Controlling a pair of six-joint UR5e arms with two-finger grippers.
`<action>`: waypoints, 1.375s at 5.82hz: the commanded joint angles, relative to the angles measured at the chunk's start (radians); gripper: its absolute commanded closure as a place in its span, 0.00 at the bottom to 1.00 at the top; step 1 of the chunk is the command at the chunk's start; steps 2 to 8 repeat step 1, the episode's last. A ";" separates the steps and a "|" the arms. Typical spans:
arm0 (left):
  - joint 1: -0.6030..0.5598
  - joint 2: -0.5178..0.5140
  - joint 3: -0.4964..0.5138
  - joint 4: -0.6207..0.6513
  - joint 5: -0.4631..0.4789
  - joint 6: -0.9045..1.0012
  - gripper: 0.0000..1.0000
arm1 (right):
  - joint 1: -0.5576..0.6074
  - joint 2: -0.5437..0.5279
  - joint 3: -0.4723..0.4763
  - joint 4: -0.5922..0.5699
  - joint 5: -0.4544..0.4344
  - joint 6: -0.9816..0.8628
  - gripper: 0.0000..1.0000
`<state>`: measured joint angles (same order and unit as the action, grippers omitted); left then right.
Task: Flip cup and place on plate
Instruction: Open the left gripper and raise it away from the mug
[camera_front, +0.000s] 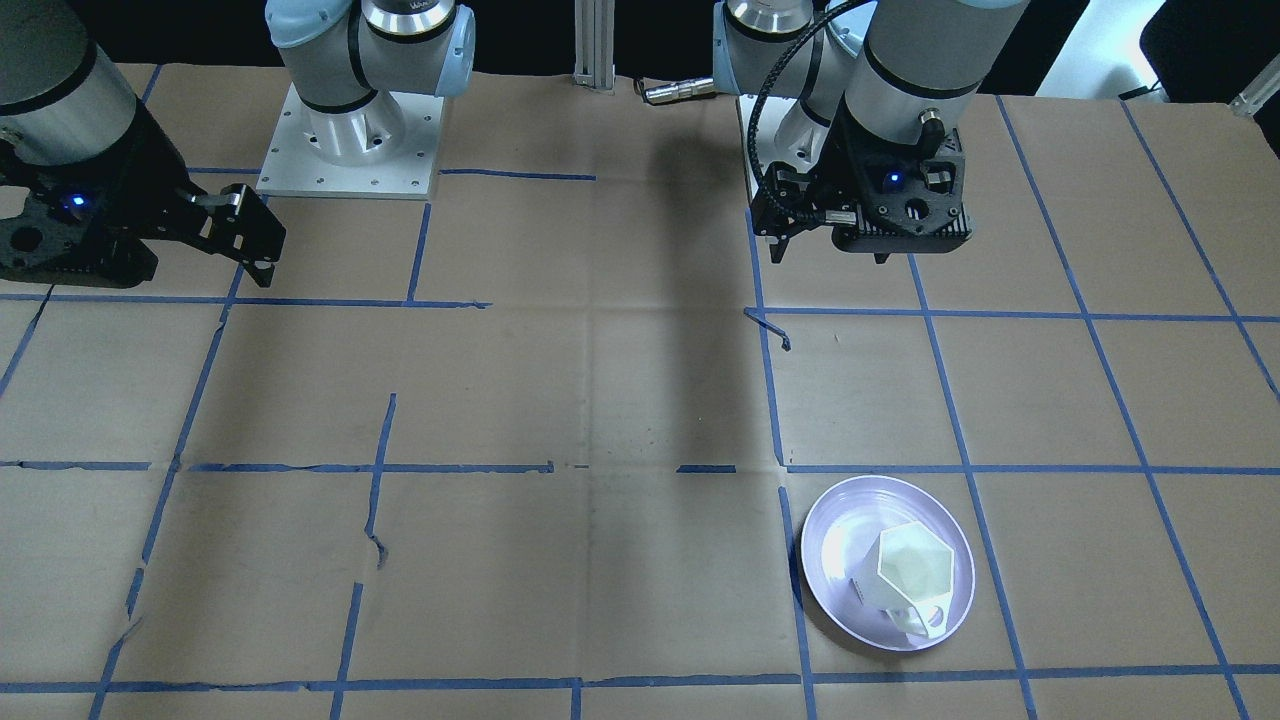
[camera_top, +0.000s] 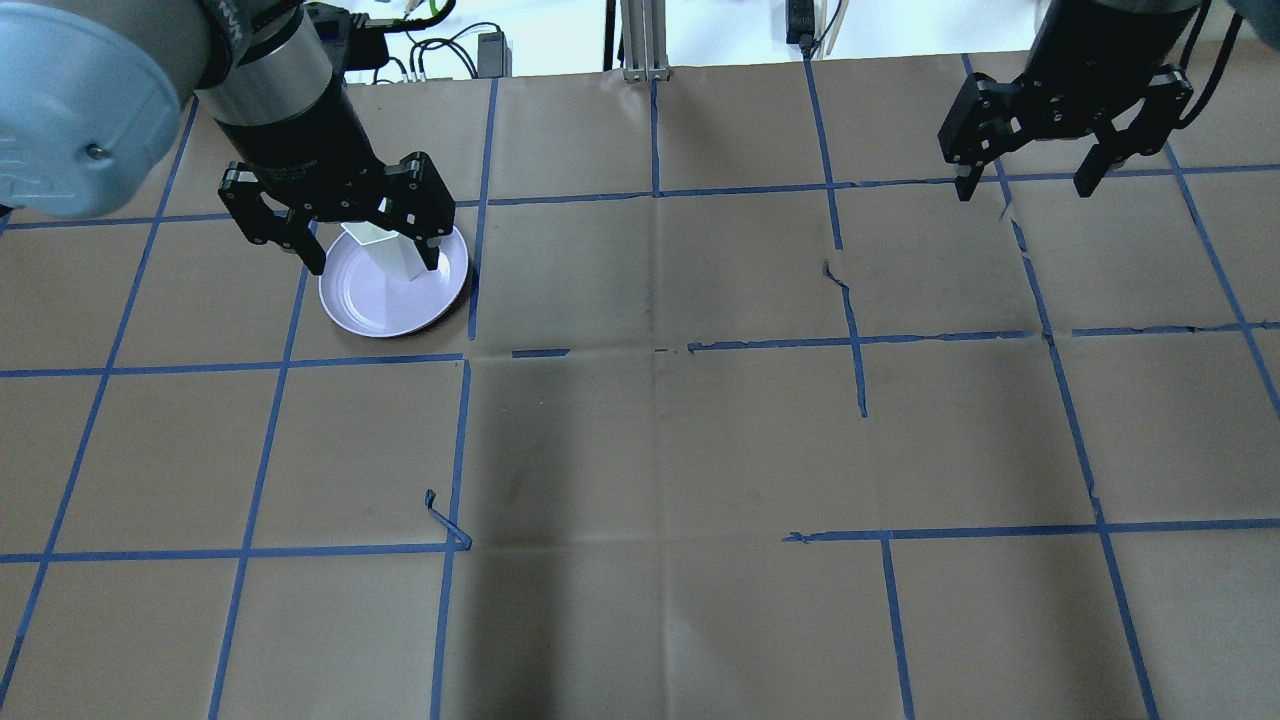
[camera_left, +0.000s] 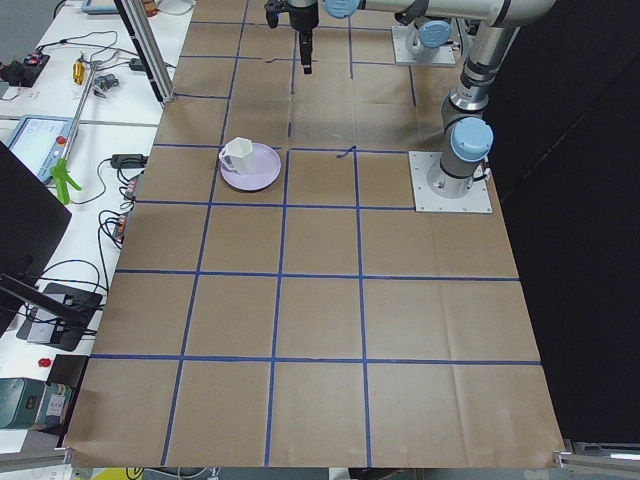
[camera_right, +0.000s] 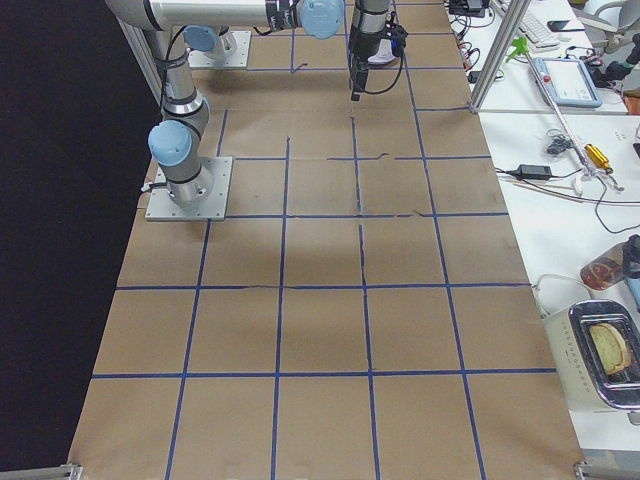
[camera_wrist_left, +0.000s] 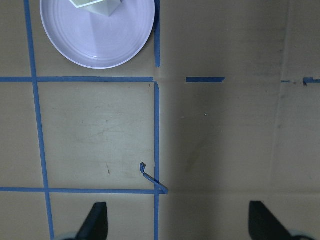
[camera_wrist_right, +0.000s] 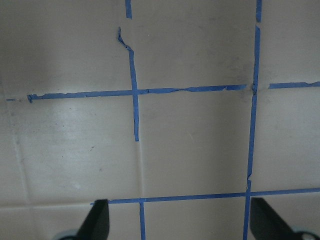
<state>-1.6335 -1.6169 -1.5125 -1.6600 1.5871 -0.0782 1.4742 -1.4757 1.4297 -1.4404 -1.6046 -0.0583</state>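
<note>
- Hanging high and back from the plate (camera_front: 815, 560), my left pincer (camera_front: 828, 252) gapes wide and empty, apparently so the load stands free.
- The faceted white cup (camera_front: 912, 575) stands mouth-up on that plate.
- My right pincer (camera_top: 1023, 188), also wide, idles well apart.

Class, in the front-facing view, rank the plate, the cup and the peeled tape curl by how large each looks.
1. plate, widest by far
2. cup, sitting on it
3. tape curl, clearly smallest
</note>
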 joint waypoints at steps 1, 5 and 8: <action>0.001 0.000 0.001 0.000 -0.001 0.000 0.01 | 0.000 0.000 0.000 0.000 0.000 0.000 0.00; 0.001 0.000 0.001 0.000 -0.001 0.000 0.01 | 0.000 0.000 0.000 0.000 0.000 0.000 0.00; 0.001 0.000 0.001 0.000 -0.001 0.000 0.01 | 0.000 0.000 0.000 0.000 0.000 0.000 0.00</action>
